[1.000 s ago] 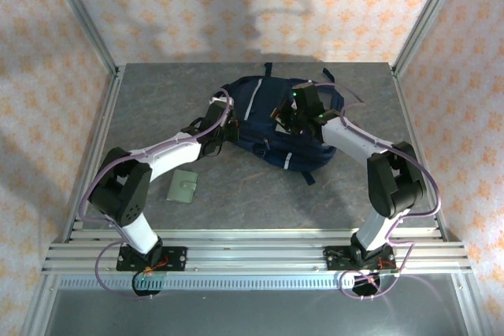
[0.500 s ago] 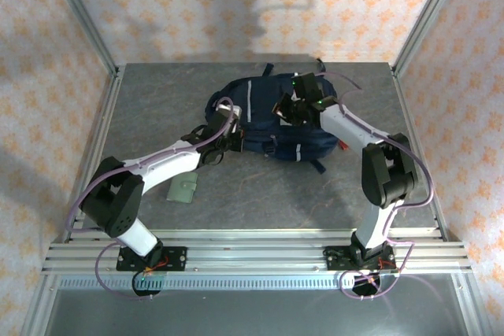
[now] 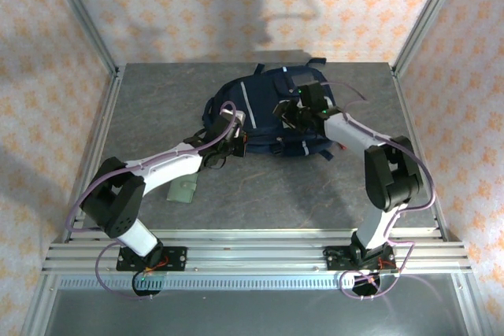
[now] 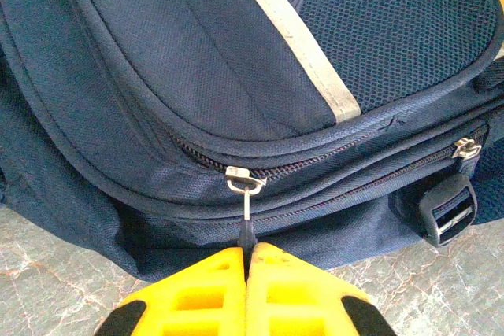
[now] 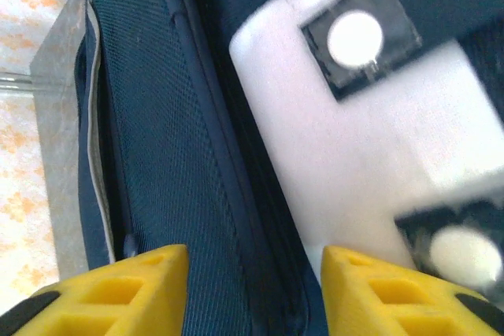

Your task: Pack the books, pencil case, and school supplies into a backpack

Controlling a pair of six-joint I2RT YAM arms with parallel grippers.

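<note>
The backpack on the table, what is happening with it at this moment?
Two robot arms work on the navy backpack, which lies on the table. The left tool is shut on a metal zipper pull of the bag. The right tool stands open close over the bag, holding nothing. A pale green wallet lies on the table beside the left arm, not yet packed.

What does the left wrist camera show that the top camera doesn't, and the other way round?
Left wrist camera: the left gripper shut on a zipper pull, plus a black buckle just above the table. Top camera: the right gripper over the backpack, and a pale green wallet lying on the table. Both: the navy backpack with its grey stripe.
</note>
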